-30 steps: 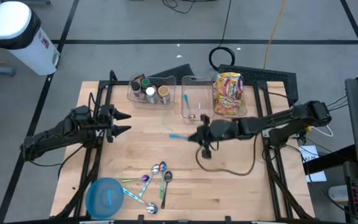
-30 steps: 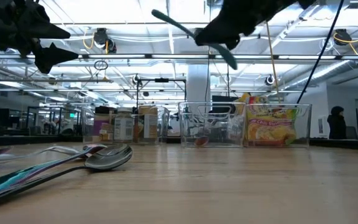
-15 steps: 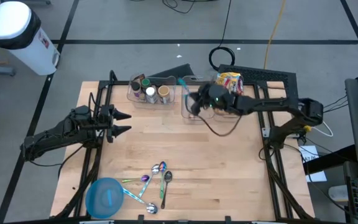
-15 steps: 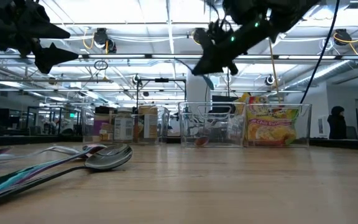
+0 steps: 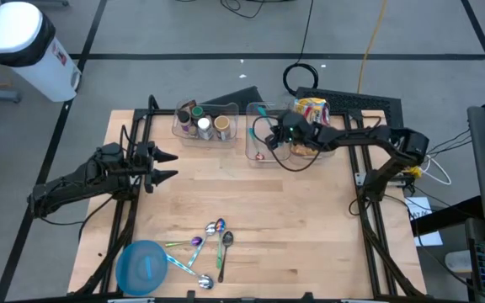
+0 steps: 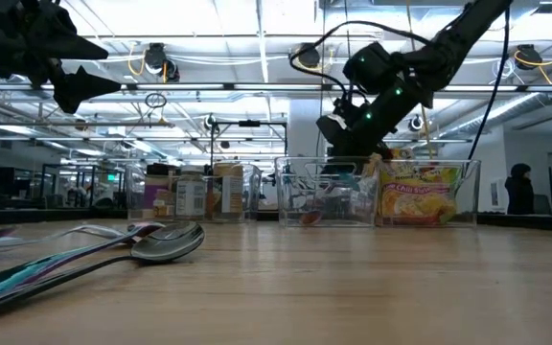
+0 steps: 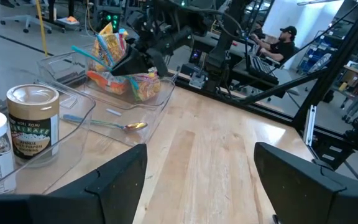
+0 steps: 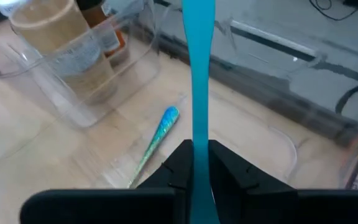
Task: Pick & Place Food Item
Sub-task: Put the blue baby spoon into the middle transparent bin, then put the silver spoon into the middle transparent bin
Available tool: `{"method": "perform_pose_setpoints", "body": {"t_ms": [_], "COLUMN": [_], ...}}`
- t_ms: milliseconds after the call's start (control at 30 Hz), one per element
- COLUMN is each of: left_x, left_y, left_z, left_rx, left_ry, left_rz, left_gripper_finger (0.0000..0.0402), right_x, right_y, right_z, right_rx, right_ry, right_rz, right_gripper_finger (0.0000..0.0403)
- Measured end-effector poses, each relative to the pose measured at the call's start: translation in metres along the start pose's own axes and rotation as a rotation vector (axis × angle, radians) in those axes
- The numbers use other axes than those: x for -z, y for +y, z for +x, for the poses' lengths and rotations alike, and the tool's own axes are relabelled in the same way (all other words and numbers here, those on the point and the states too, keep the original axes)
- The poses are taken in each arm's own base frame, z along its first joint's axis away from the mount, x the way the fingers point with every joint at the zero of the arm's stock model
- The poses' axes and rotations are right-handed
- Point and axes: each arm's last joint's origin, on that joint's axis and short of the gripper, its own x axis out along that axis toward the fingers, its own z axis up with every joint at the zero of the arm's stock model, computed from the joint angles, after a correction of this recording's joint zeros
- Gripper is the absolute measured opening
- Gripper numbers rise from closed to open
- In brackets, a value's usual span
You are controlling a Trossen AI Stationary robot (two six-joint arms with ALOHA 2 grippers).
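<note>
Wooden table [image 5: 310, 227] seen from above, with three clear bins along its far edge. We label the left bin [image 5: 202, 126], which holds jars, the middle bin [image 5: 262, 143], which holds one iridescent utensil [image 8: 157, 140], and the right bin [image 5: 327, 135], which holds a yellow food packet [image 5: 312, 114].

We see the right gripper [image 5: 269, 135] reaching over the middle bin, its fingers pinched tight on the handle of a teal utensil [image 8: 197, 74]. In the right wrist view the teal handle runs straight out from between the dark fingertips, above the bin's floor and the iridescent utensil lying there. In the low view the right gripper [image 6: 338, 129] hangs just above the rim of the middle bin.

We find the left gripper [image 5: 165, 165] over the left part of the table, well apart from the bins, its fingers spread wide and holding nothing.

Near the front edge we note a cluster of spoons [image 5: 213, 244] and a blue plate [image 5: 144, 268] at the front left corner.
</note>
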Motion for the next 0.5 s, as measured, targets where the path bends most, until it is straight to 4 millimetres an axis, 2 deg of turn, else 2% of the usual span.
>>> {"method": "perform_pose_setpoints", "body": {"t_ms": [200, 500], "left_x": [0.0000, 0.0000], "left_y": [0.0000, 0.0000], "left_z": [0.0000, 0.0000], "left_rx": [0.000, 0.001], "left_ry": [0.000, 0.000], "left_rz": [0.000, 0.000], "left_gripper_finger": [0.0310, 0.0319], "right_x": [0.0039, 0.0045], "right_y": [-0.0010, 0.0020], "right_z": [0.0002, -0.0005], "right_rx": [-0.010, -0.020], "right_ry": [-0.027, -0.030], "right_rz": [0.007, -0.001], "right_gripper_finger": [0.0047, 0.0111]}}
